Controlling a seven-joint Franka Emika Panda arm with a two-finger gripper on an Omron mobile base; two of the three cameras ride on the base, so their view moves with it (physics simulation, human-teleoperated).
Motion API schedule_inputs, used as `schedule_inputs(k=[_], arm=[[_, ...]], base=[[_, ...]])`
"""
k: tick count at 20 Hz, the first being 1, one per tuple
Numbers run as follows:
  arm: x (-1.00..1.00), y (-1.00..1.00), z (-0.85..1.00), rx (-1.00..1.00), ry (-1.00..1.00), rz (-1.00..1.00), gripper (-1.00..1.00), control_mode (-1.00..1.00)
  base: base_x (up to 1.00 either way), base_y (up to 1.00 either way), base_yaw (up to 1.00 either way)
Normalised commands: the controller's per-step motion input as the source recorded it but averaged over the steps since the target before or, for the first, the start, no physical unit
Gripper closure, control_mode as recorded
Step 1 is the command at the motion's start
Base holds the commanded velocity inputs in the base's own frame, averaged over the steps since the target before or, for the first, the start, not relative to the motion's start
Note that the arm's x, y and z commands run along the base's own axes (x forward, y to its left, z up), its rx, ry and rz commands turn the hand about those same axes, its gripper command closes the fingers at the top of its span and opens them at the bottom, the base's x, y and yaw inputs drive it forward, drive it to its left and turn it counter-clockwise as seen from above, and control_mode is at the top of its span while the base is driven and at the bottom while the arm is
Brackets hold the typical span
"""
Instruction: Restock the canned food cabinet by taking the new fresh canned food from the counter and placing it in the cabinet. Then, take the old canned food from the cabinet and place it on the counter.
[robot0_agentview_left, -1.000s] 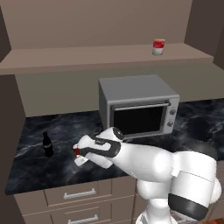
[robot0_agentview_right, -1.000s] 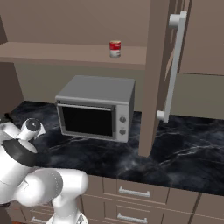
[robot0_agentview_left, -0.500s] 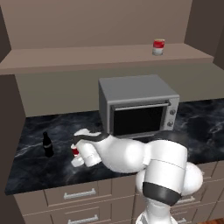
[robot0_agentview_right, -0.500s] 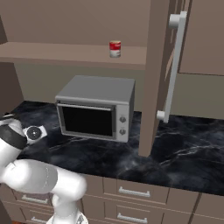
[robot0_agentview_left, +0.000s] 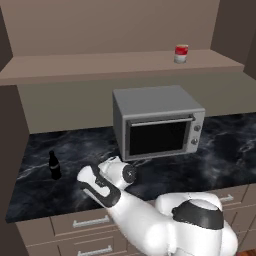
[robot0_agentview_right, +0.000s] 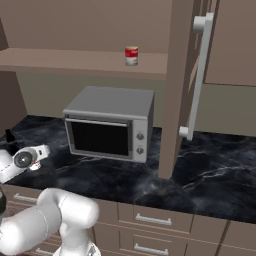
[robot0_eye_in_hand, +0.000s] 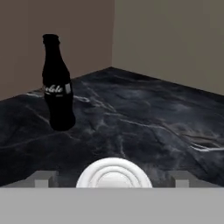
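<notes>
Pincer (robot0_eye_in_hand: 113, 180) sits low over the left part of the black marble-look counter (robot0_agentview_left: 215, 135), with a pale round can lid (robot0_eye_in_hand: 114, 175) between its two finger tips, which stand wide at either side of the lid; whether they press the can cannot be told. Ahead of the pincer, a dark cola bottle (robot0_eye_in_hand: 57, 85) stands upright on the counter near the left wall. On the brown cabinet shelf (robot0_agentview_left: 100, 65), above the grey microwave (robot0_agentview_left: 157, 121), a red-and-white can (robot0_agentview_left: 181, 53) stands upright, well apart from the pincer.
</notes>
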Motion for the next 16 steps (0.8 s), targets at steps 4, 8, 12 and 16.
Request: schedule_inputs(k=[4,8,12,16], arm=[[-0.25,0.0,1.0,0.0,0.0,-0.1,-1.0,-1.0],[-0.54,-0.04,1.0,0.0,0.0,-0.08,-1.0,-1.0],[-0.96,-0.47,1.0,0.0,0.0,-0.1,-1.0,-1.0],[-1.0,-0.58,1.0,0.0,0.0,-0.07,-1.0,-1.0]], base=[[0.0,0.0,0.0],[0.0,0.0,0.0],[0.0,0.0,0.0],[0.0,0.0,0.0]])
